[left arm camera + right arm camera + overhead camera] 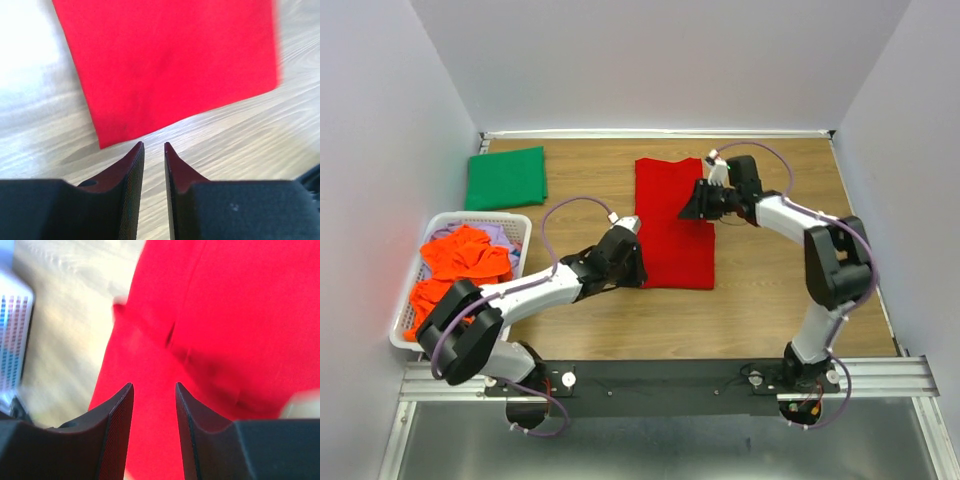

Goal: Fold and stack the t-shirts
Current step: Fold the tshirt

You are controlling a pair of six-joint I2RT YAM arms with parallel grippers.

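The red t-shirt (675, 222) lies flat in the middle of the worktop (770, 290), folded into a long, narrow rectangle that runs from the far side toward the arms. The left gripper (623, 262) sits at its near left corner. In the left wrist view the left fingers (131, 170) are parted by a narrow gap with nothing between them, over bare wood just short of the cloth's corner (165, 65). The right gripper (701, 204) is at the shirt's right edge, about halfway along its length. In its wrist view the right fingers (120, 415) stand wider apart and are also empty, with red cloth (225, 315) filling the space beneath and ahead of them. A darker layered fold crosses that cloth, too blurred to tell more, and it is not clear whether the tips touch the fabric. Well apart, at the far left of the worktop, a green t-shirt (506, 177) lies folded into a neat rectangle. Nearer, along the left edge, a white slatted basket (480, 214) holds crumpled orange t-shirts (460, 262) with a pale lavender one (502, 234) showing behind them.
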